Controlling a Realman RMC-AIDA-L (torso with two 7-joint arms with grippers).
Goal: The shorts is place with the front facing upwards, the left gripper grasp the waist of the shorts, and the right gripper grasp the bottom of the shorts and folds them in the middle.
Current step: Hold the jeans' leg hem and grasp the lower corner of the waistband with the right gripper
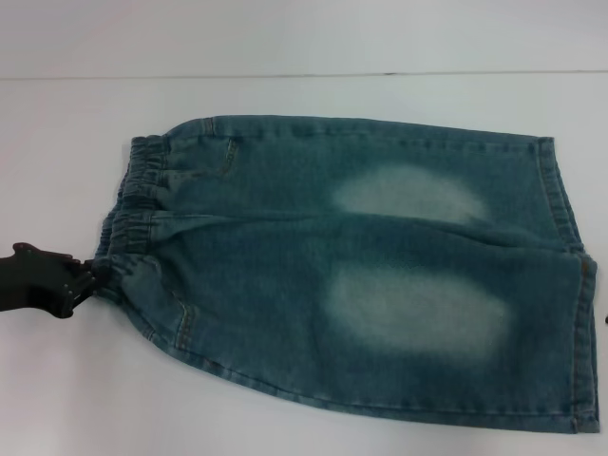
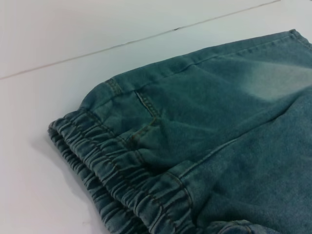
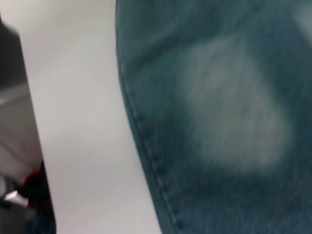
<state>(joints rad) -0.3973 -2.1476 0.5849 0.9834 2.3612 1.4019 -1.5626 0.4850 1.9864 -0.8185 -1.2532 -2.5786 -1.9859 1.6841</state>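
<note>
The shorts (image 1: 380, 275) lie flat, front up, on the white desk (image 1: 57, 380), so the left tool (image 1: 90, 280) is clamped on the ruffled waist (image 1: 133, 223), anchoring that end; the right tool is unseen.

Bright, even overhead light, soft bluish wash on white table (image 1: 304, 43). Faint shadow under shorts (image 1: 361, 275) along near edge. Left wrist pic sharp. Right wrist pic smeared, prob. motion blur; seam barely readable.
</note>
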